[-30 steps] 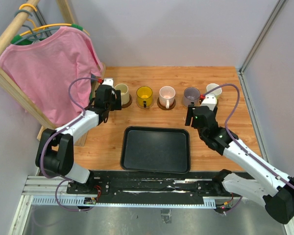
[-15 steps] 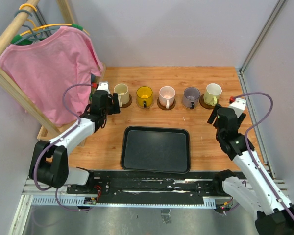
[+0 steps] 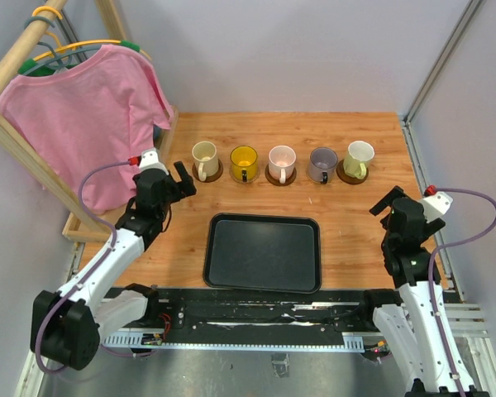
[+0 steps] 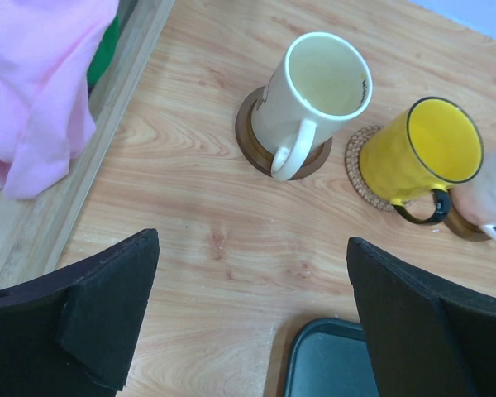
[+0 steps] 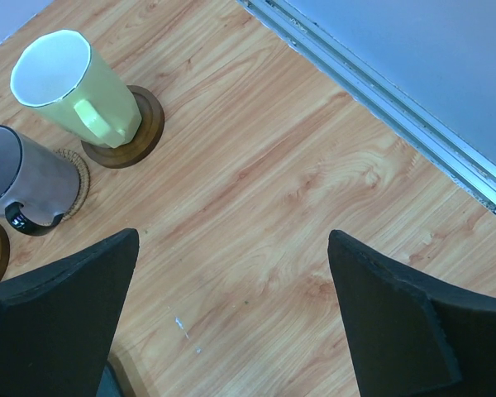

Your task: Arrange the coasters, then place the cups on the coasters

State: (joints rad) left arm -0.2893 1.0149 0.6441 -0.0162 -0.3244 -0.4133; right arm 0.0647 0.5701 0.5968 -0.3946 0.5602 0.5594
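Standing on their coasters, the five cups sit clear of both pairs of wide-open, empty jaws

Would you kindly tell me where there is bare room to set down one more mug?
Bare wood lies behind the cups up to the back wall, and right of the black tray. The tray's floor is bare too. The cups on their coasters stand crowded, with narrow gaps.

Beyond the far edge of the black tray, a cream mug, a yellow mug, a pink mug, a purple-grey mug and a pale yellow-green mug stood upright in a row, each on a round brown coaster.
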